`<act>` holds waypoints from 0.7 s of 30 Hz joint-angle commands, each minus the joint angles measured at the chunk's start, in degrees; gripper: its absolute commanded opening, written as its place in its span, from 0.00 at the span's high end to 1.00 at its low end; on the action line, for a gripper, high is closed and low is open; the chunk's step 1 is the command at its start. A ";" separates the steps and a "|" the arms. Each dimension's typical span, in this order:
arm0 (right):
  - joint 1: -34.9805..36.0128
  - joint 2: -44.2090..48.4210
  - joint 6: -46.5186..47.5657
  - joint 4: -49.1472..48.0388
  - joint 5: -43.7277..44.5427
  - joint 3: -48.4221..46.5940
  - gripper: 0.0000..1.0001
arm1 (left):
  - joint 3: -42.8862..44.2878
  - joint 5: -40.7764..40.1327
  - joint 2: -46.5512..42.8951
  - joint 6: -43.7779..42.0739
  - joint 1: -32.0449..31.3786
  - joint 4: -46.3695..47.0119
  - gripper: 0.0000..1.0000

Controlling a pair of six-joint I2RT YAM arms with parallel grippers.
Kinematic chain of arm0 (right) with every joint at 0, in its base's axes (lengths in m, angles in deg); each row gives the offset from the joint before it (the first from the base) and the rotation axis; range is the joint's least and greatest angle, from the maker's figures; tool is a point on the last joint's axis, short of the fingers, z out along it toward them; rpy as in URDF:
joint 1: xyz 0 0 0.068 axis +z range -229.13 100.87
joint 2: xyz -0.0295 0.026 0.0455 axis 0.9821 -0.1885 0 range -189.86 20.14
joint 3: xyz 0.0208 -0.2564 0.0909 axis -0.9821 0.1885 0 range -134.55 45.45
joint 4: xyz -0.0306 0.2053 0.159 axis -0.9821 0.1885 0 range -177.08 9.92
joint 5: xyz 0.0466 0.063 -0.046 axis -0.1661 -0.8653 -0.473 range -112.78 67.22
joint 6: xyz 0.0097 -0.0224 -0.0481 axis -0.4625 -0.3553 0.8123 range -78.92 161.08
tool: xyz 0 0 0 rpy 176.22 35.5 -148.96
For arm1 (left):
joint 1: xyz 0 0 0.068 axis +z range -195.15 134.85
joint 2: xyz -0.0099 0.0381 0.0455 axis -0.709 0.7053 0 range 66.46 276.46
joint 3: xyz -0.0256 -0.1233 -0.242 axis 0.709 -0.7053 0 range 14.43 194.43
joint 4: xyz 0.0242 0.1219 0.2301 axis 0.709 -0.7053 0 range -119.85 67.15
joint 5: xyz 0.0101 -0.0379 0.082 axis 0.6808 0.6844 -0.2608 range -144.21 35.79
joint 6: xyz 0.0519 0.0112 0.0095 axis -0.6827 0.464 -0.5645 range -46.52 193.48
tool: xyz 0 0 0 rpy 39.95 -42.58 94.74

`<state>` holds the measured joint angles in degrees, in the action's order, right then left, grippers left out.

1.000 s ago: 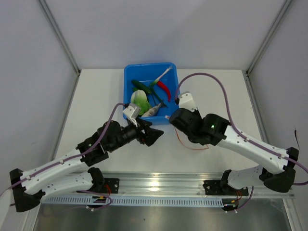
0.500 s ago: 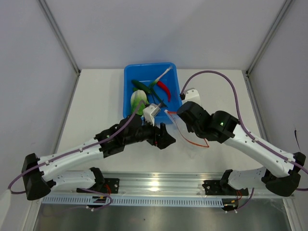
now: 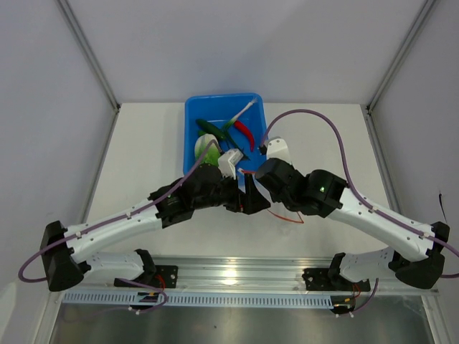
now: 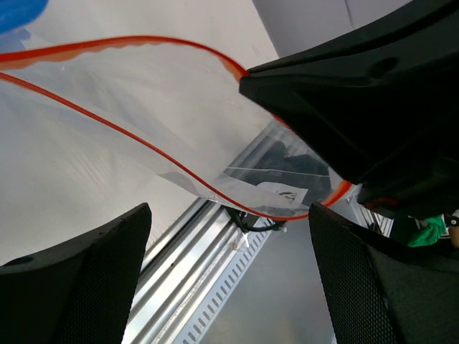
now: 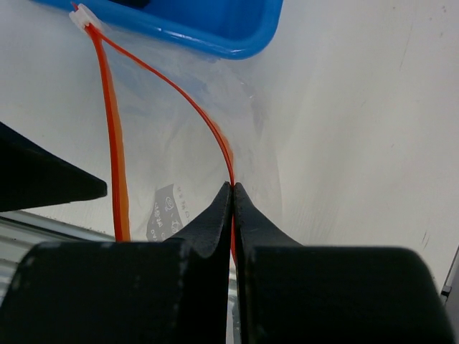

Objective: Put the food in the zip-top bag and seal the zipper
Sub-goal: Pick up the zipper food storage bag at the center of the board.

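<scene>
**A:** Top external view first: what sits on the table [image 3: 143,143]?

**B:** The blue bin [image 3: 188,122], at the middle of the far edge. Just in front of its near right corner is the zip-top bag [image 5: 179,136], held up between the two arms.

**A:** Who has it?

**B:** The right gripper [image 5: 231,190], pinched tight on one lip of the mouth. The left gripper [image 4: 229,215] is spread wide, facing the gaping mouth, and grips nothing that I can see.

**A:** And the food?

**B:** All in the bin: the cabbage head [image 3: 204,147] by the near left corner, the dark green pods [image 3: 207,126], the whitish stalk [image 3: 244,111] and the red chili [image 3: 245,132]. None is in the bag.

**A:** The zipper [image 5: 113,129]?

**B:** Parted, its two orange-red strips well apart. I'd judge this the opening stage only. Every piece has yet to go in, and sealing comes last.
</scene>
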<state>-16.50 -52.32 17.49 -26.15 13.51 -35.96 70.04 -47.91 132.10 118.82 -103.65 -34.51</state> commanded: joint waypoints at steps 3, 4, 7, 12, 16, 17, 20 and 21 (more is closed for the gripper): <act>0.56 0.13 -2.42 -2.04 1.15 -0.33 1.00 | -0.77 4.06 2.90 3.88 -0.30 1.90 0.10; 0.56 0.31 -2.51 -2.04 0.97 -0.33 1.00 | -0.68 4.07 3.26 3.70 -0.30 1.99 0.10; 0.74 0.05 -2.68 -2.04 0.88 -0.42 1.00 | -0.33 3.98 4.23 3.44 -0.21 1.99 0.19; 0.74 0.66 -3.47 -1.08 0.45 -0.51 1.00 | -0.59 1.87 4.14 1.07 0.14 0.33 0.84; -0.22 0.75 -3.74 0.50 -2.35 -0.42 1.00 | 0.20 -0.33 3.70 -2.79 0.67 -2.40 0.99; -0.49 0.40 -4.00 1.03 -2.98 -0.42 1.00 | 0.20 -1.03 3.52 -3.59 0.67 -2.75 1.00; -1.63 0.05 -4.18 2.18 -6.75 0.02 0.97 | -0.77 -0.95 1.86 -6.58 0.67 -1.70 0.99; -1.72 0.22 -4.61 2.27 -8.15 0.28 0.90 | -1.03 -1.64 1.42 -6.84 0.67 -1.61 0.99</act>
<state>-17.51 -52.32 14.58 -25.25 9.03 -35.96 69.23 -47.73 136.28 116.13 -103.26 -37.11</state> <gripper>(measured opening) 0.070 0.007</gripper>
